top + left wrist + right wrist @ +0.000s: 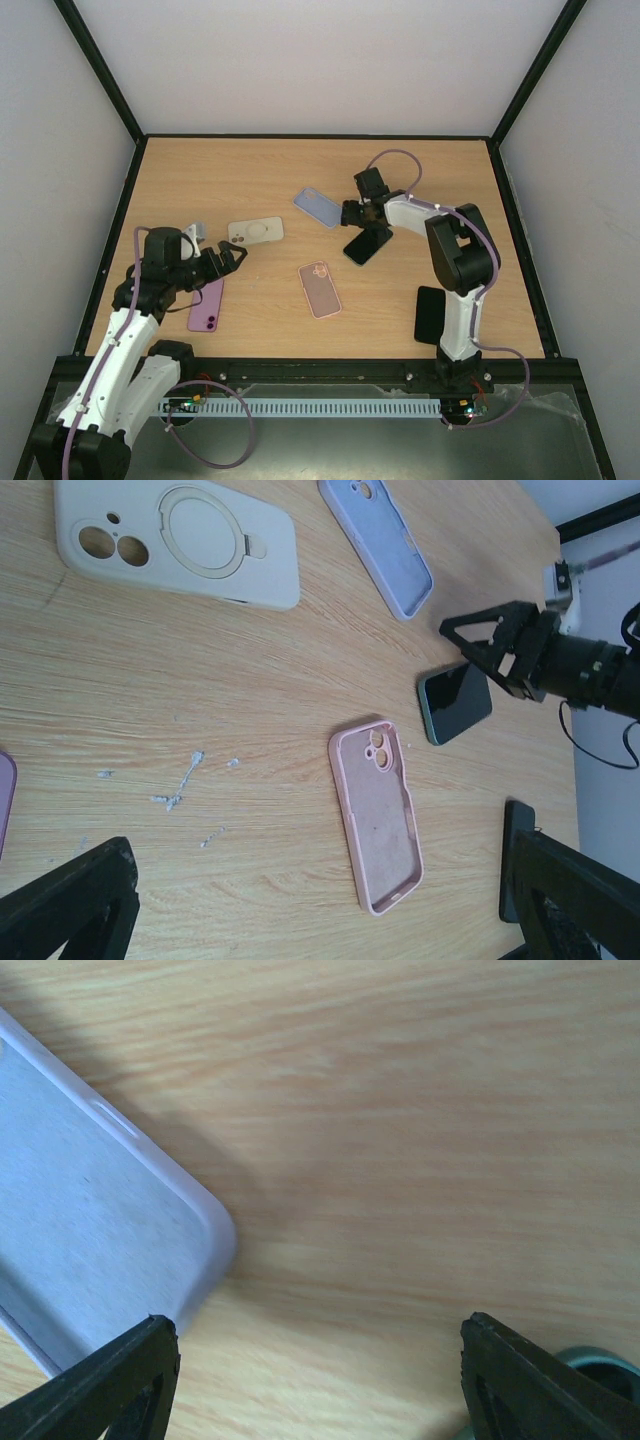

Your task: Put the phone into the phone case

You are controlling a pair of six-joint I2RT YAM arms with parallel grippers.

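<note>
A dark teal phone (pixel 364 246) lies screen up right of centre; it also shows in the left wrist view (pixel 455 702), and its edge shows in the right wrist view (pixel 600 1360). An empty pink case (pixel 320 289) lies open side up at the centre, also in the left wrist view (pixel 377 815). My right gripper (pixel 360 218) is open and empty, low over bare table (pixel 320 1380) between a lavender case (pixel 80 1220) and the teal phone. My left gripper (pixel 236 258) is open and empty, left of the pink case (pixel 320 920).
A lavender case (pixel 317 207) lies left of the right gripper. A beige case with a ring (pixel 255 232) lies near the left gripper. A purple phone or case (pixel 207 305) lies under the left arm. A black phone (pixel 430 313) lies by the right arm's base.
</note>
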